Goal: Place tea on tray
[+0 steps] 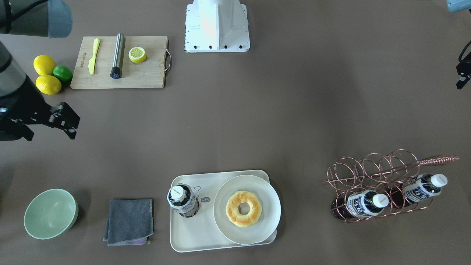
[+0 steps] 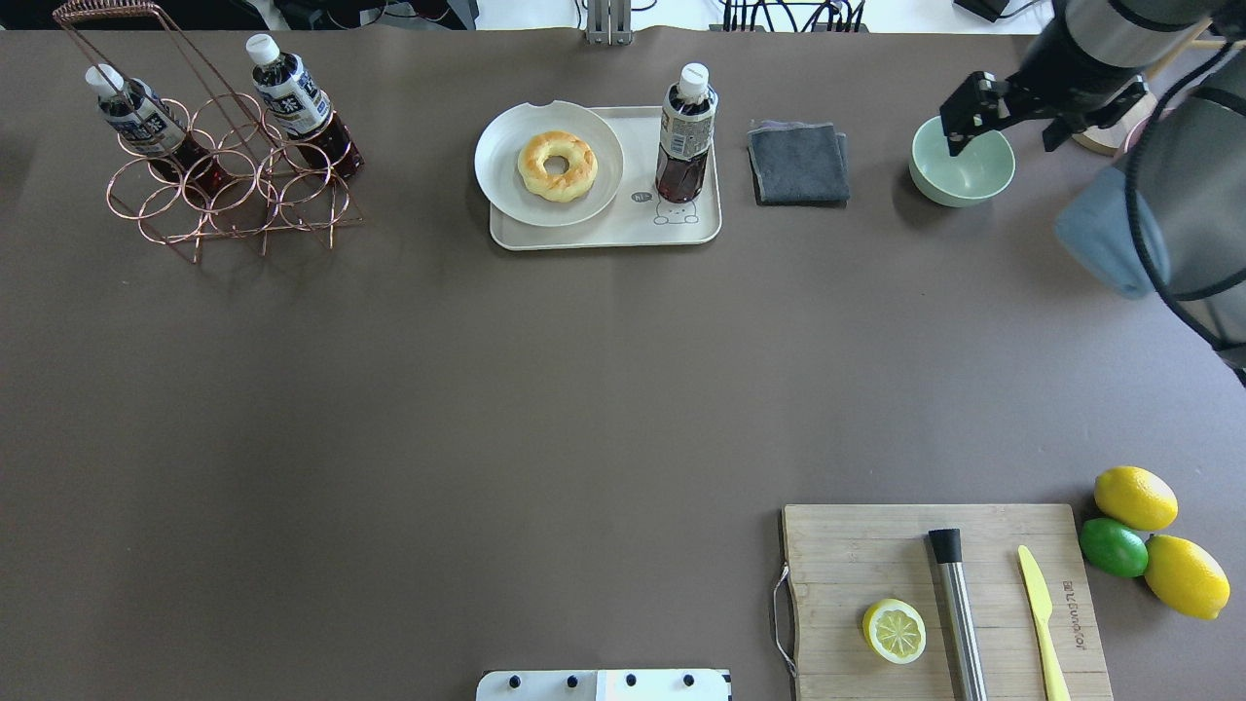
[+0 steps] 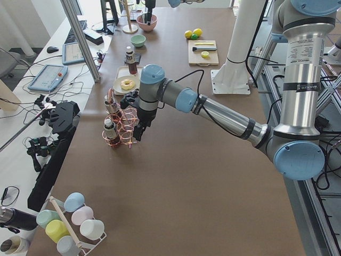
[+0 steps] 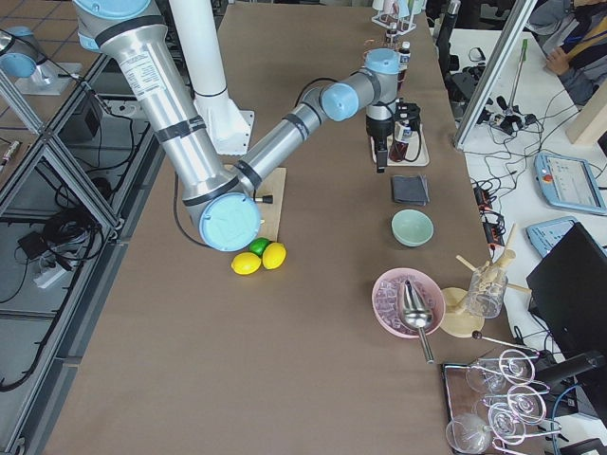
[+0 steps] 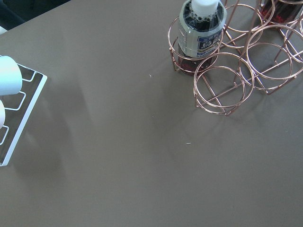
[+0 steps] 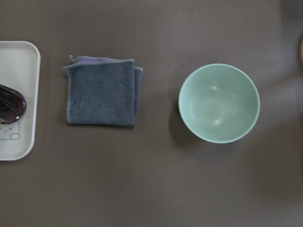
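Note:
One tea bottle [image 2: 687, 131] stands upright on the cream tray [image 2: 604, 237], on its right half beside the bear drawing; it also shows in the front view [image 1: 183, 200]. Two more tea bottles [image 2: 136, 117] [image 2: 297, 97] stand in the copper wire rack [image 2: 234, 195] at the far left. My right gripper [image 2: 1001, 136] hangs open and empty high above the green bowl, well right of the tray. My left gripper [image 3: 138, 133] is beside the rack; only its edge shows in the front view [image 1: 463, 75], and I cannot tell if it is open.
A white plate with a doughnut [image 2: 555, 166] fills the tray's left half. A grey cloth [image 2: 798, 161] and green bowl [image 2: 962, 166] lie right of the tray. A cutting board [image 2: 837, 555] with lemon half, steel rod and knife, plus lemons and a lime [image 2: 1115, 547], sit near right.

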`<action>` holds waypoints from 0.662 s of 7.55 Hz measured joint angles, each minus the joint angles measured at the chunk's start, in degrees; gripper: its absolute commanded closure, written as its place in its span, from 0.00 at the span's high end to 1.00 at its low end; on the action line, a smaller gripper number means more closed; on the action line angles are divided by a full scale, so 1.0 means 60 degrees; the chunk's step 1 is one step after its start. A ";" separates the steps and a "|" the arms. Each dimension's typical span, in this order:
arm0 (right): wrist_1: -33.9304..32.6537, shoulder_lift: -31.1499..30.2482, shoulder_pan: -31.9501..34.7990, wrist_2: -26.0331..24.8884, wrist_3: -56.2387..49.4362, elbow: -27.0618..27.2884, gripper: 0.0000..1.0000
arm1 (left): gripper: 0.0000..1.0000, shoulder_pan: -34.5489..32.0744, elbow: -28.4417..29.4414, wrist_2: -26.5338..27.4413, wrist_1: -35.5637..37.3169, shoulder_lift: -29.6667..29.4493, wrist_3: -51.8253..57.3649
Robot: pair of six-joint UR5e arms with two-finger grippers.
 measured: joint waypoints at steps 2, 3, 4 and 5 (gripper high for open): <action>0.0052 -0.2021 0.1016 0.0406 -0.1713 0.0723 1.00 | 0.98 -0.0199 0.0216 -0.0486 0.0005 0.0039 0.0042; 0.0033 -0.2814 0.1778 0.0679 -0.2994 0.0774 1.00 | 0.98 -0.0263 0.0264 -0.0576 -0.0020 0.0169 0.0070; 0.0008 -0.3423 0.2690 0.1040 -0.4609 0.0540 1.00 | 0.98 -0.0324 0.0288 -0.0621 -0.0019 0.0273 0.0118; 0.0006 -0.3770 0.3570 0.1263 -0.6329 -0.0094 1.00 | 0.98 -0.0417 0.0312 -0.0658 -0.0002 0.0329 0.0148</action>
